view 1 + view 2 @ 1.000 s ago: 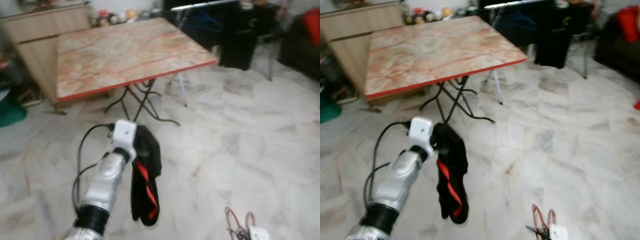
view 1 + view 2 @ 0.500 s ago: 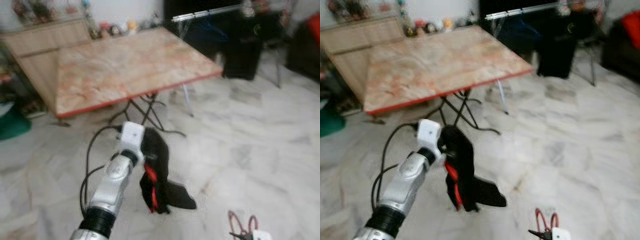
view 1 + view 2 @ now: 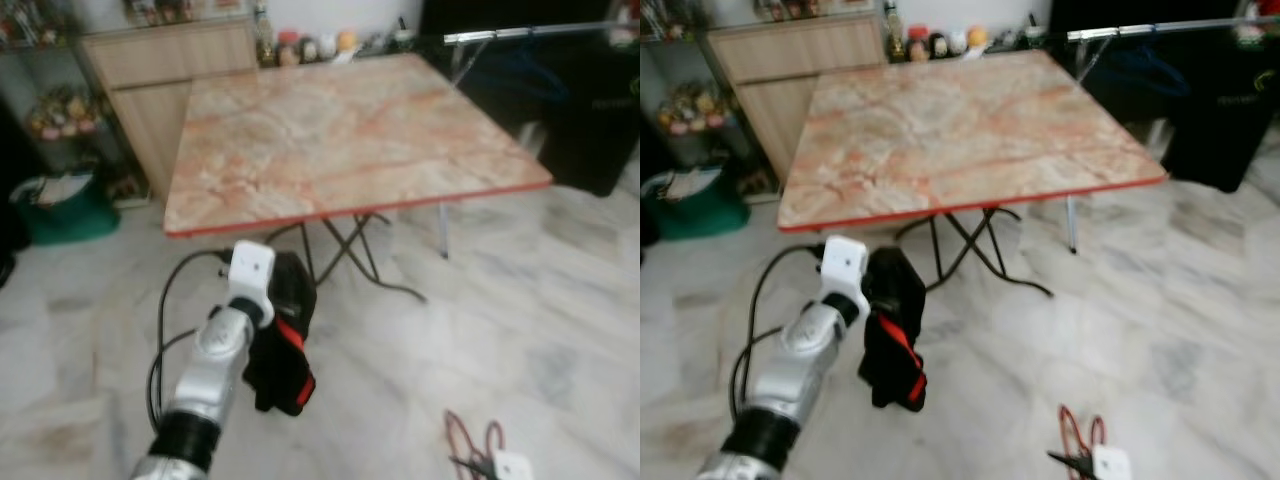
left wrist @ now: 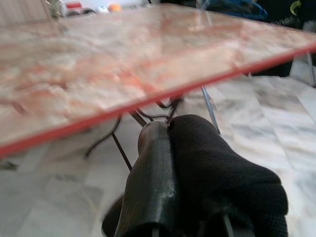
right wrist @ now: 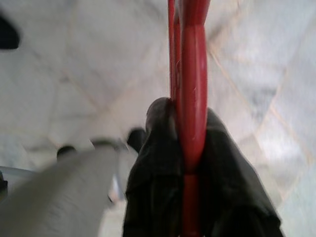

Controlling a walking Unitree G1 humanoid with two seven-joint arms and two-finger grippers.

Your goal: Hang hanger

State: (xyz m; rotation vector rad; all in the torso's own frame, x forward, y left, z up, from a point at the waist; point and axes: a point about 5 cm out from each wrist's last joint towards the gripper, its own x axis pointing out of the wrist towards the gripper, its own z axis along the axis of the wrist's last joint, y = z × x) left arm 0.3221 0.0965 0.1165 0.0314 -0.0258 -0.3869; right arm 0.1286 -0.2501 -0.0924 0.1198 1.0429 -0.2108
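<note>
Right wrist view, right pincer [image 5: 190,148] clamped on a red hanger [image 5: 192,74] above marble floor [image 5: 74,74], left pincer [image 4: 170,163] gripping black cloth [image 3: 285,345], just short of the tabletop [image 3: 350,125] edge ahead, clothes rail [image 3: 540,32] beyond.

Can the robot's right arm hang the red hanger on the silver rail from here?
Probably not yet. The right gripper grips the red hanger over the floor, while the silver rail is far off behind the table, which stands between them.
</note>
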